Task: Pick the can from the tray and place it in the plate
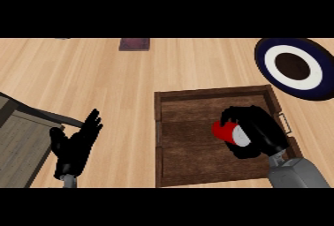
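The right hand (256,132) has its fingers curled round the red can (228,131), which shows between thumb and fingers over the middle of the wooden tray (195,103) (whether the can touches the tray floor cannot be told). The left hand (77,143) rests open at the lower left, fingers up, beside a grey-brown box (20,137) at the left edge. Farther off, close by the tray's far right corner, lies the dark blue and white plate (297,66) on the light wooden counter (98,79). A small dark reddish object (134,44) sits near the far edge.
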`<state>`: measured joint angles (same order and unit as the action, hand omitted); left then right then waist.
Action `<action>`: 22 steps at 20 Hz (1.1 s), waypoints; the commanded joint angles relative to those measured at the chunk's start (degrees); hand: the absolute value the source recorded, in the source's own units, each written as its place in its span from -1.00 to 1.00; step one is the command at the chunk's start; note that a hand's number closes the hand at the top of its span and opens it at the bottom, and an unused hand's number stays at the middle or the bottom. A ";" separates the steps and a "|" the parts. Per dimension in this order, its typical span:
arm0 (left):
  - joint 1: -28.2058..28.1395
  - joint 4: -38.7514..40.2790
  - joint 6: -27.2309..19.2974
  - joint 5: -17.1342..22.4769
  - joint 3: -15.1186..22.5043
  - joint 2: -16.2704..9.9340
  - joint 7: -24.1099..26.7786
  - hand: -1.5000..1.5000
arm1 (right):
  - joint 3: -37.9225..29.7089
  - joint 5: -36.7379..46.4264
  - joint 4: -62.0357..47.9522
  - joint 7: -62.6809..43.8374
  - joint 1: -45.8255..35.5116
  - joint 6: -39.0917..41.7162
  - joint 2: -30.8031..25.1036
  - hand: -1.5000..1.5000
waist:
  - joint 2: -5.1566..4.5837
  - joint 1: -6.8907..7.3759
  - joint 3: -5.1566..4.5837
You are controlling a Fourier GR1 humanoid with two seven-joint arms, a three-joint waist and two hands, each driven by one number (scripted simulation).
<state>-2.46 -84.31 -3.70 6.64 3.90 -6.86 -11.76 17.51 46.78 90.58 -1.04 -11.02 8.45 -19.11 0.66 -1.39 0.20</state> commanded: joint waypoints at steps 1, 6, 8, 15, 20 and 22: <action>-0.05 1.64 0.08 0.92 -0.94 0.19 -0.72 0.00 | -2.16 -2.14 9.82 5.29 11.75 -10.63 0.96 1.00 | -0.14 -1.58 -0.13; -0.67 0.96 0.31 0.27 -0.36 0.26 0.23 0.00 | -8.69 -7.42 19.12 11.00 17.76 -19.89 3.38 1.00 | -0.28 -0.94 -0.14; -4.41 -3.08 1.56 1.58 -0.25 -0.77 -1.70 0.00 | -10.97 -11.36 23.34 12.69 23.56 -21.18 3.92 1.00 | -0.11 -0.42 -0.11; 0.00 0.26 1.22 0.28 -0.67 -0.59 -1.86 0.00 | -25.35 -28.58 20.81 10.70 19.71 -18.84 5.44 1.00 | -0.65 1.05 -0.16; 0.44 0.44 1.44 -0.38 0.79 0.77 -1.57 0.00 | -33.57 -39.63 8.50 14.05 12.47 -16.59 4.79 1.00 | -0.73 1.59 -0.13; 1.20 4.02 1.51 -0.38 -0.27 0.96 0.45 0.00 | -38.05 -44.13 2.95 17.66 8.60 -14.86 2.49 1.00 | -0.83 1.54 -0.14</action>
<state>-1.67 -84.18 -2.56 6.30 3.92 -6.42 -11.83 -14.11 9.90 101.97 12.60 2.54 -8.05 -15.07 0.18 -0.09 0.27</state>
